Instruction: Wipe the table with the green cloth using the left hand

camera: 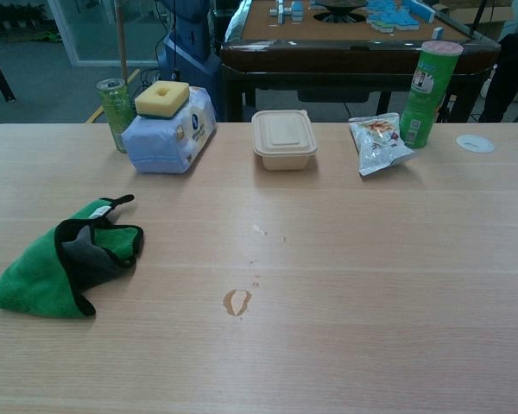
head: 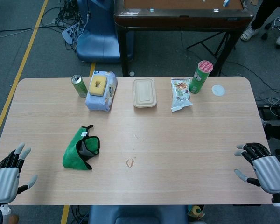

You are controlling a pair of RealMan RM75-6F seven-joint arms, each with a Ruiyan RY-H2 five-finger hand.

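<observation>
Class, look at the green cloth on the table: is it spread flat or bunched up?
Bunched up. The green cloth lies folded over itself in a crumpled heap, its grey inner side showing.

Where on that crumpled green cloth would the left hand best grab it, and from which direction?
Probably the raised, bunched fold with the black edging near the middle of the green cloth, coming down from above. The cloth lies crumpled on the table, so that hump offers bulk for the fingers; the flat edges would likely slip. The left hand waits open nearby.

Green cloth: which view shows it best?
The chest view: the green cloth is nearer and larger there, with its black edging and grey inner fold clear. The head view shows the cloth whole but smaller, and alone shows the left robot hand near it.
</observation>
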